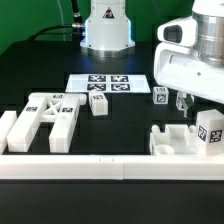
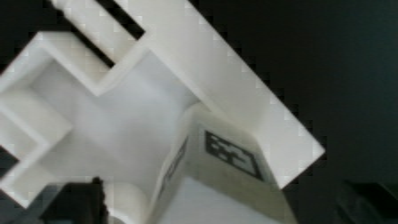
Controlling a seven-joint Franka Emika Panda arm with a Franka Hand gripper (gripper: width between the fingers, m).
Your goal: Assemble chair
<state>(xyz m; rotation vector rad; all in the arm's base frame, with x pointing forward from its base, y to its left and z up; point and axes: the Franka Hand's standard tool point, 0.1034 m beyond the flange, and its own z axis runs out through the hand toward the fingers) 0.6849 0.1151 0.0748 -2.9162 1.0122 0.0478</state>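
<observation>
The fingers (image 2: 75,200) stand spread open over the white chair part (image 2: 143,110). It looks like stiff, light, slick plastic, best pinched across the flat-sided bar below them.

You'll find the X-braced frame (image 1: 60,122) looks like white moulded plastic, smooth with a dull satin face, and the blocky panel part (image 1: 180,142) has the same finish. In your wrist view the white chair part (image 2: 151,95) shows flat, smooth, faintly sheened plastic, and its square tag (image 2: 233,153) looks like matt black-and-white print (the blur hides any grain). The robot arm (image 1: 195,60) has a glossier casing, hard and white with bright highlights. The marker board (image 1: 108,83) looks thin, flat and matt. The table (image 1: 30,72) is matt black, its material unclear, and the border rail (image 1: 100,167) is smooth white.
</observation>
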